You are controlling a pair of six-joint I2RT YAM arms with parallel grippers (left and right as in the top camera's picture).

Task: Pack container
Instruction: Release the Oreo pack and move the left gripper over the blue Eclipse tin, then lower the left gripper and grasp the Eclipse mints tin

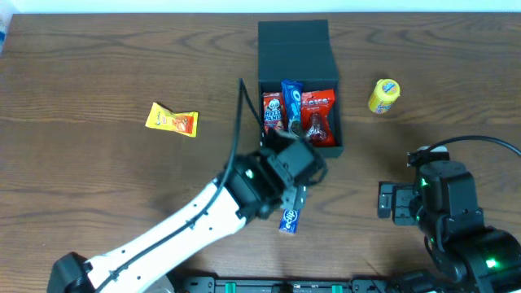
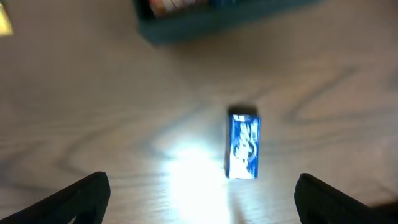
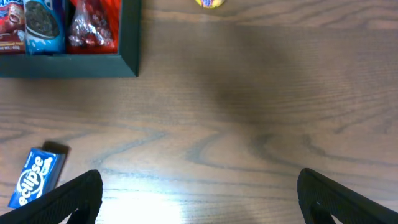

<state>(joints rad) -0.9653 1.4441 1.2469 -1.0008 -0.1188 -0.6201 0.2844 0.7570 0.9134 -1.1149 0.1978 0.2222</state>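
Note:
The dark teal container (image 1: pixel 294 47) stands open at the back middle of the table, lid flap up behind it. Inside lie a red packet (image 1: pixel 272 112), a blue cookie packet (image 1: pixel 291 104) and another red packet (image 1: pixel 320 114). A blue Eclipse gum pack (image 1: pixel 289 220) lies on the table in front of the box. My left gripper (image 1: pixel 296 194) hangs open above it. In the left wrist view the gum pack (image 2: pixel 243 146) lies ahead of the left gripper (image 2: pixel 201 188), right of centre. My right gripper (image 1: pixel 389 202) stands open over bare wood at the right, empty (image 3: pixel 199 186).
An orange-yellow packet (image 1: pixel 172 120) lies left of the box. A yellow snack (image 1: pixel 383 96) sits to its right. The right wrist view shows the container's front wall (image 3: pixel 68 65) and the gum pack (image 3: pixel 36 177) at the left.

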